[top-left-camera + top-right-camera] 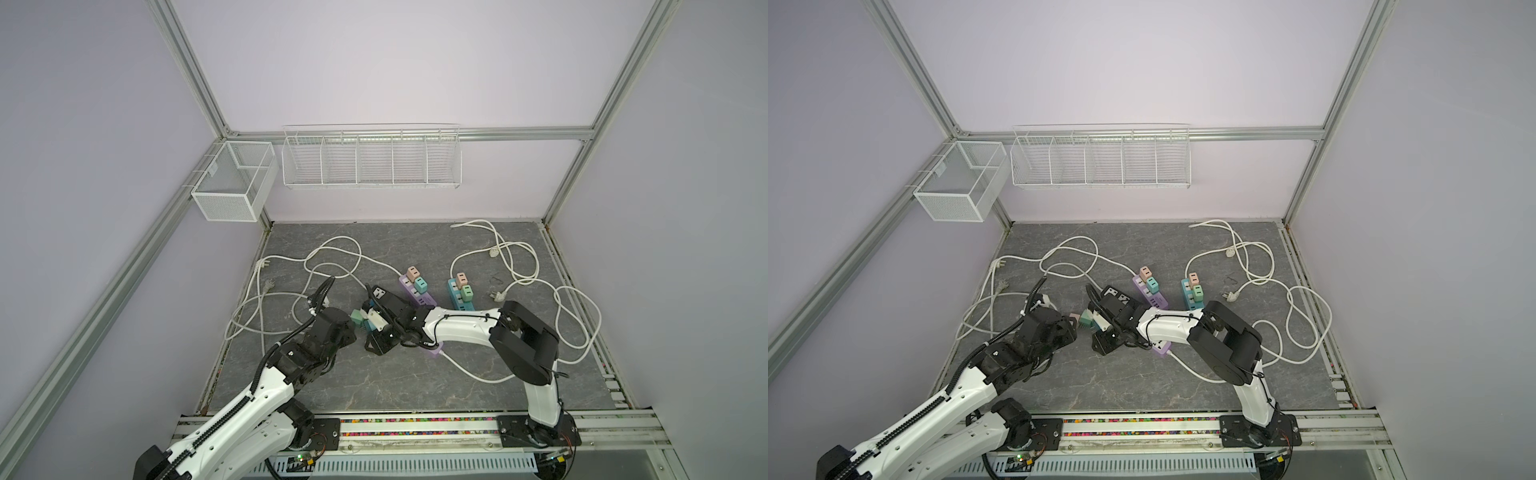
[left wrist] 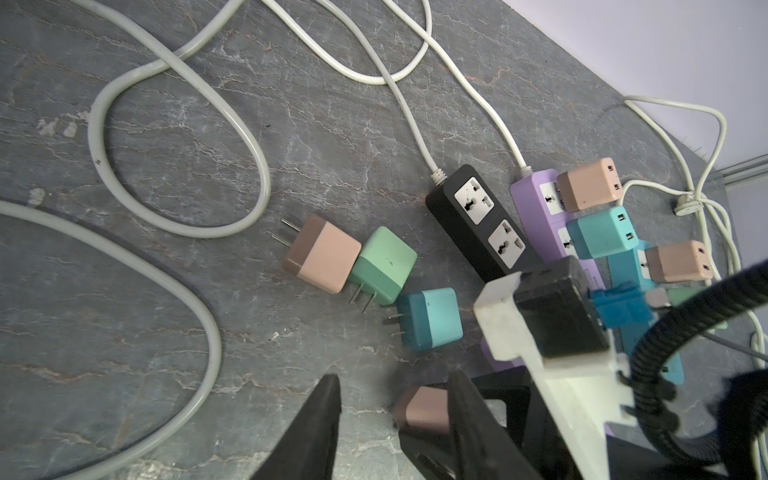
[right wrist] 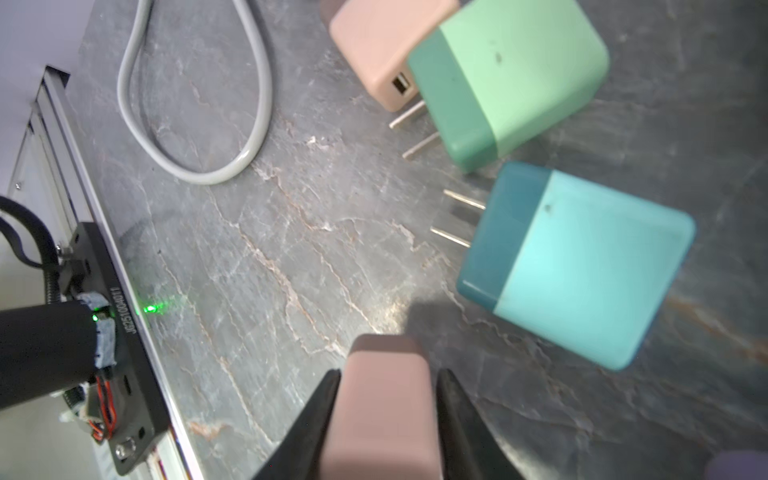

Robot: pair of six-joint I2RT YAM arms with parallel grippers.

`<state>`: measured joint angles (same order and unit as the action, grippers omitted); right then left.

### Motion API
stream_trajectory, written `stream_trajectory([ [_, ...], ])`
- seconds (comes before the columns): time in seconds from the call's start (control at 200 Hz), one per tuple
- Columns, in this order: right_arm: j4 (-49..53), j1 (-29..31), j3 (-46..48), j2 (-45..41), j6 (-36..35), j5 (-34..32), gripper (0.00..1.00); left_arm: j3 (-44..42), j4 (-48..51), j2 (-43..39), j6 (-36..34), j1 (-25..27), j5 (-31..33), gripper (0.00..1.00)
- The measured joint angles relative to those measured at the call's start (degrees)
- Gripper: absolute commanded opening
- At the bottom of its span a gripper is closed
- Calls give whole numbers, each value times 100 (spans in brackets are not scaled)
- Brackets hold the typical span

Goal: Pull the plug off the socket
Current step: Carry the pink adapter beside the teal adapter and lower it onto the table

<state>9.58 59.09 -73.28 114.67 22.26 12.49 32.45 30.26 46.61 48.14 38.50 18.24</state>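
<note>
my right pincer [image 3: 388, 372] has the pink plug [image 3: 384, 415] between its fingers; i cannot tell whether they press it or stand just off it. the plug is apart from the black power strip [image 2: 478, 224], to its left, near three loose plugs [image 2: 384, 266] on the table [image 2: 208, 340]. my left pincer [image 2: 395, 378] is spread and empty, just left of it.
</note>
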Motion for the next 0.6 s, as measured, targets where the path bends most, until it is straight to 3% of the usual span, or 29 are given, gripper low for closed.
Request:
stream_trajectory([
  [0.44,361,0,-76,-291,-354,-415,59,103,-17,136,-155,-31,-22,45],
  [0.6,417,-13,-63,-656,-470,-560,68,234,9,133,-186,-31,-42,45],
])
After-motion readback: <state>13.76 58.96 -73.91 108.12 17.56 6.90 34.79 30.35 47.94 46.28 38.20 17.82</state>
